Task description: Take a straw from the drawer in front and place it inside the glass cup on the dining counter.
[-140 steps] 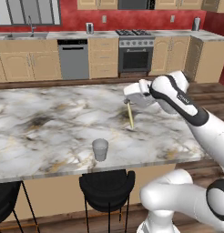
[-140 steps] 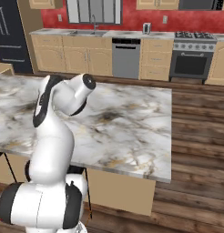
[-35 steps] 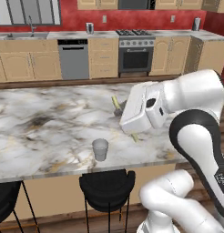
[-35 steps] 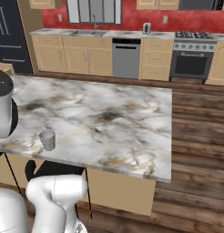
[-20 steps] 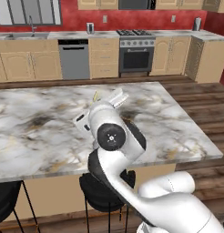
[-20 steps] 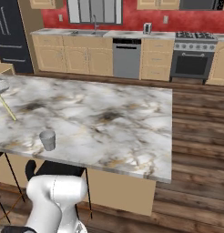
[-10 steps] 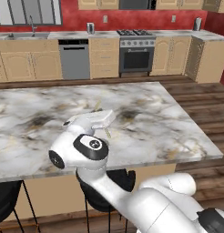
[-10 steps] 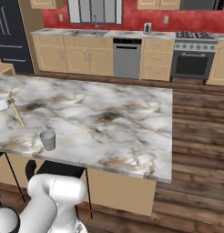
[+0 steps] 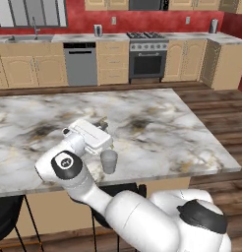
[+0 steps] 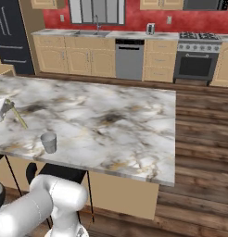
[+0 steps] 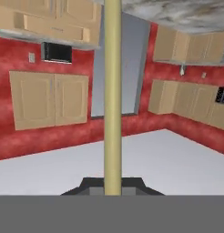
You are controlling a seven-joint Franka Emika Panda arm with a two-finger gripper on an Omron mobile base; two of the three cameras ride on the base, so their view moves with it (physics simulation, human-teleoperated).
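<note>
Pale yellow-green, the straw [image 11: 112, 95] is pinched in the gripper [image 11: 112, 182] beside the glass cup [image 9: 109, 161] (carry step, seemingly); upending and lowering into it is called for next.

From my station, the marble surface [image 10: 111, 115] is mostly bare, with wide free room across its middle and right side. The one thing standing on it is the glass cup [image 10: 48, 142], near the front edge. In the left base view my own white arm [image 9: 74, 167] crowds just beside the glass cup [image 9: 108, 161], blocking the near-left approach. The tool [image 9: 93, 135] sits just behind and above the cup, clamped on the straw [image 11: 112, 95]. In the right base view the straw [image 10: 17, 115] slants at the far left, apart from the cup. Stools [image 10: 60, 172] sit under the front edge.
</note>
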